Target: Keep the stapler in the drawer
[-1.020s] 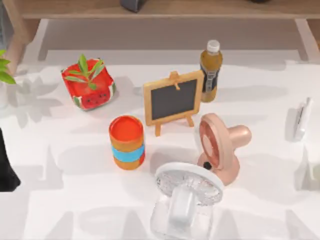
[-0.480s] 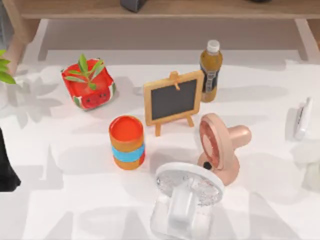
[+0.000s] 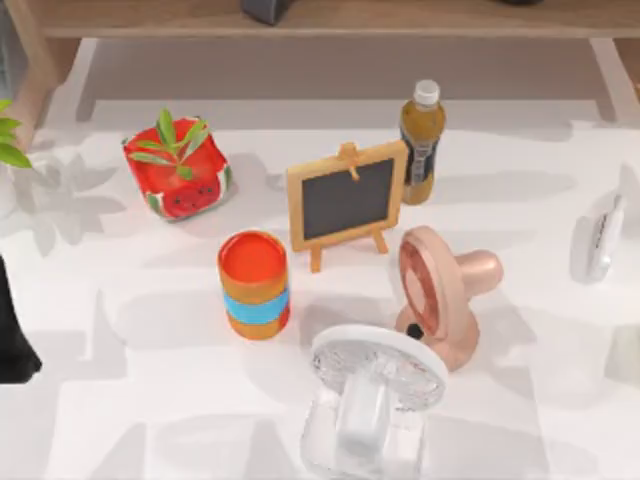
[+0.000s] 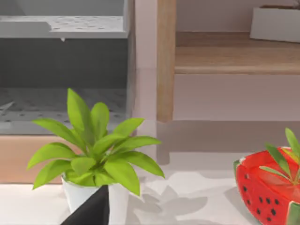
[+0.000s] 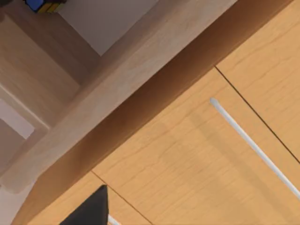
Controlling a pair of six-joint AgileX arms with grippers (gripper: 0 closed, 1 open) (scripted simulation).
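The stapler point(image 3: 600, 237), slim and white with a grey seam, lies at the table's right edge, to the right of the pink fan, with nothing touching it. A black part of my left arm point(image 3: 12, 330) rests at the table's left edge; a dark piece of my left gripper point(image 4: 91, 211) sits in front of a potted plant. A dark piece of my right gripper point(image 5: 89, 208) faces a wooden drawer front point(image 5: 187, 154) with a white bar handle point(image 5: 253, 145); the drawer looks closed.
On the table stand a watermelon planter point(image 3: 178, 170), a chalkboard easel point(image 3: 347, 200), a bottle point(image 3: 421, 140), an orange cup point(image 3: 254, 285), a pink fan point(image 3: 440, 295) and a white fan point(image 3: 375, 385). A potted plant point(image 4: 93, 154) is at the far left. A wooden shelf unit point(image 3: 320, 18) runs along the back.
Shadows at the table's right edge have shifted around the stapler. The objects on the table and my left arm have not moved.
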